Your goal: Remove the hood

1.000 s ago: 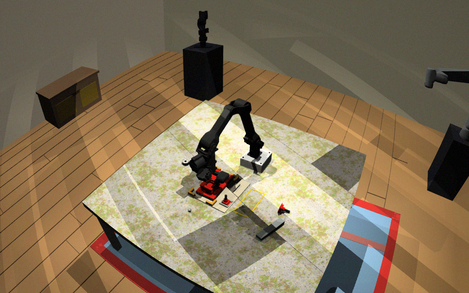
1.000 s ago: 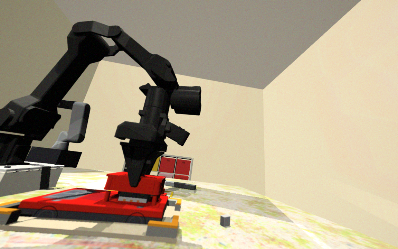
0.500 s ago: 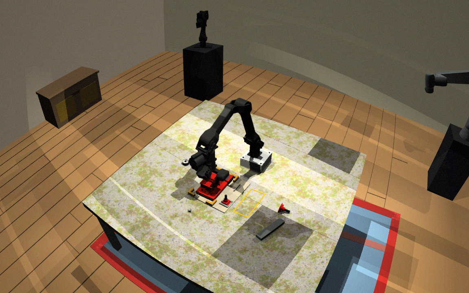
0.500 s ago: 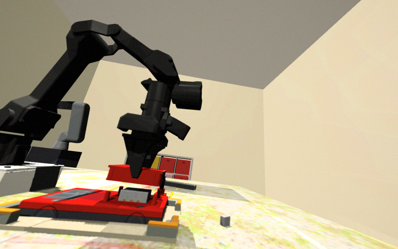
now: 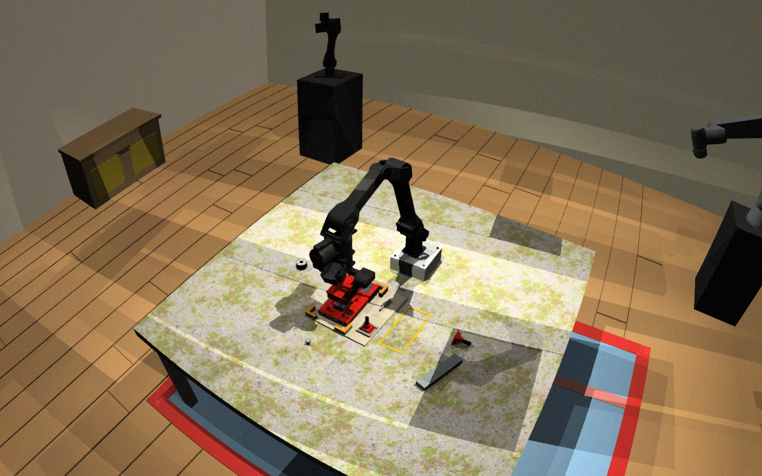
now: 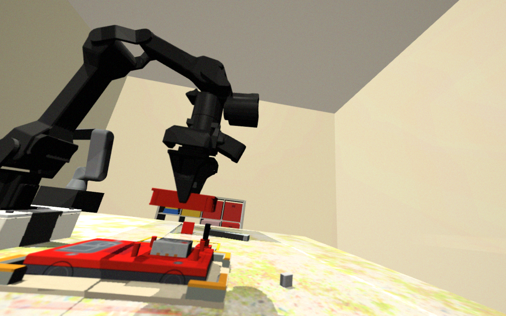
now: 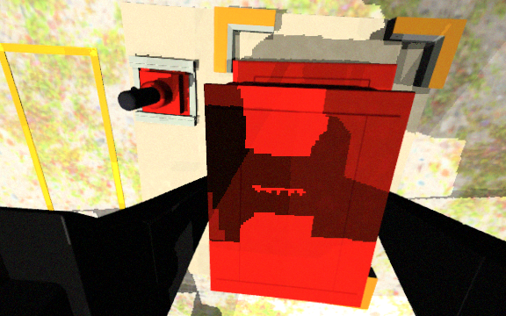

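Observation:
My gripper (image 6: 189,196) (image 7: 291,190) is shut on the red hood (image 6: 201,204) (image 7: 279,263), with a finger on each long side. The hood hangs level or nearly so, clear above the red toy car (image 6: 117,251) (image 7: 314,72). A grey block shows uncovered on the car in the exterior view. The car sits between orange-topped corner brackets on a beige board. The marked area, a yellow outline (image 5: 416,334) (image 7: 46,49), lies on the table beside the board, with nothing standing in it. In the wrist view the hood hides most of the car.
A red part with a black peg (image 5: 366,326) (image 7: 165,94) stands on the board between car and outline. Beyond the outline lie a grey bar (image 5: 440,373) and a red-and-black piece (image 5: 458,338). A small grey cube (image 5: 307,342) (image 6: 286,279) and a round piece (image 5: 301,264) lie on the table.

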Motion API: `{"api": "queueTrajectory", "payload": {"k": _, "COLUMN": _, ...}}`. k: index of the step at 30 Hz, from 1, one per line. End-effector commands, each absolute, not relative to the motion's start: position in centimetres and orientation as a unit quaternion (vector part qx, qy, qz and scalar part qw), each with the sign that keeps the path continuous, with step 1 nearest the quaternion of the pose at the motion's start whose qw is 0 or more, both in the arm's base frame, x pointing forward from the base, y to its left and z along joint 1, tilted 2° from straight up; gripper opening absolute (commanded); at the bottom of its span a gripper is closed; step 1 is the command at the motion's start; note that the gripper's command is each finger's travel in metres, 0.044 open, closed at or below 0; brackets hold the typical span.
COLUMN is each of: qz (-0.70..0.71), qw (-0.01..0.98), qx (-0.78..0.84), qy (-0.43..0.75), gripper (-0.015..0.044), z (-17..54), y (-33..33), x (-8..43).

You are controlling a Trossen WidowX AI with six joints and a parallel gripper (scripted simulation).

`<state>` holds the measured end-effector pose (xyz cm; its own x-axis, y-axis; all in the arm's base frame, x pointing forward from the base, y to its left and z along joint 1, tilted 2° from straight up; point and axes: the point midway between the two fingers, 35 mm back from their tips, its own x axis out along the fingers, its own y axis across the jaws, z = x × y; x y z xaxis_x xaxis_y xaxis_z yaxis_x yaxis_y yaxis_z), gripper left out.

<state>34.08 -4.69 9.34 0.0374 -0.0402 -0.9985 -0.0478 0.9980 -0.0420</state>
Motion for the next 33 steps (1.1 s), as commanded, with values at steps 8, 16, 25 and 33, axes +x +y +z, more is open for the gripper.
{"api": "queueTrajectory", "payload": {"k": 8, "qz": 0.005, "qw": 0.719, "qx": -0.031, "qy": 0.694, "gripper": 0.0, "z": 9.2, "y": -0.1, "x": 34.1}}
{"api": "queueTrajectory", "payload": {"k": 16, "qz": 0.006, "qw": 0.719, "qx": -0.03, "qy": 0.694, "gripper": 0.0, "z": 9.2, "y": 3.3, "x": 33.8}}
{"api": "queueTrajectory", "payload": {"k": 25, "qz": 0.007, "qw": 0.719, "qx": -0.028, "qy": 0.694, "gripper": 0.0, "z": 9.2, "y": 7.1, "x": 33.1}}
{"api": "queueTrajectory", "payload": {"k": 33, "qz": 0.007, "qw": 0.719, "qx": -0.027, "qy": 0.694, "gripper": 0.0, "z": 9.2, "y": 10.3, "x": 32.0}}
